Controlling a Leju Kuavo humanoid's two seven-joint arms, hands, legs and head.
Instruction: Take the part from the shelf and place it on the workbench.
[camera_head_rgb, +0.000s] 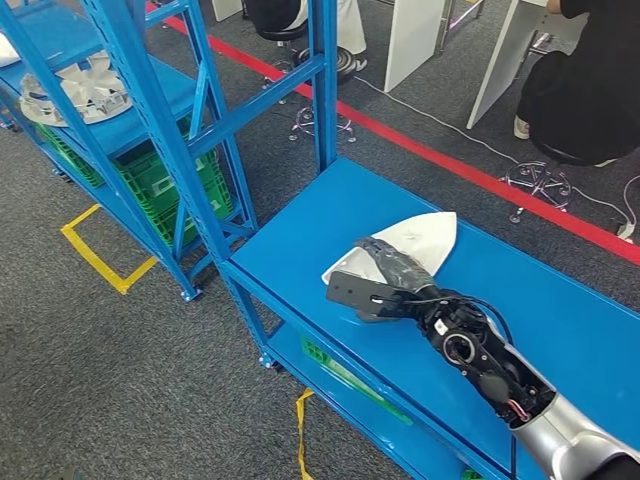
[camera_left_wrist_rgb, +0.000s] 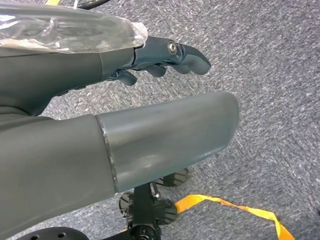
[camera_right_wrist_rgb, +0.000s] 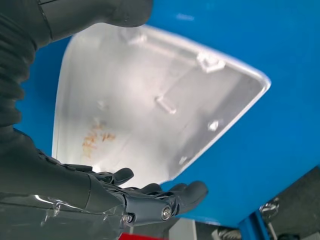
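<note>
The white shell-shaped part (camera_head_rgb: 424, 238) lies flat on the blue shelf surface (camera_head_rgb: 543, 310). My right hand (camera_head_rgb: 375, 281) reaches over its near end from the right. In the right wrist view the part (camera_right_wrist_rgb: 151, 110) lies hollow side up on the blue surface (camera_right_wrist_rgb: 279, 145), with the thumb (camera_right_wrist_rgb: 98, 14) past one edge and the dark fingers (camera_right_wrist_rgb: 158, 199) stretched along the opposite edge. The fingers are spread and not closed on the part. My left hand (camera_left_wrist_rgb: 124, 130) hangs over the grey carpet with fingers extended and nothing in it.
A blue upright post (camera_head_rgb: 325, 80) stands at the surface's far corner. A second blue rack on the left carries a white fan-like part (camera_head_rgb: 84, 88) and green crates (camera_head_rgb: 167, 186). A red floor line (camera_head_rgb: 453, 162), a chair base (camera_head_rgb: 537, 184) and a seated person (camera_head_rgb: 589, 90) lie beyond.
</note>
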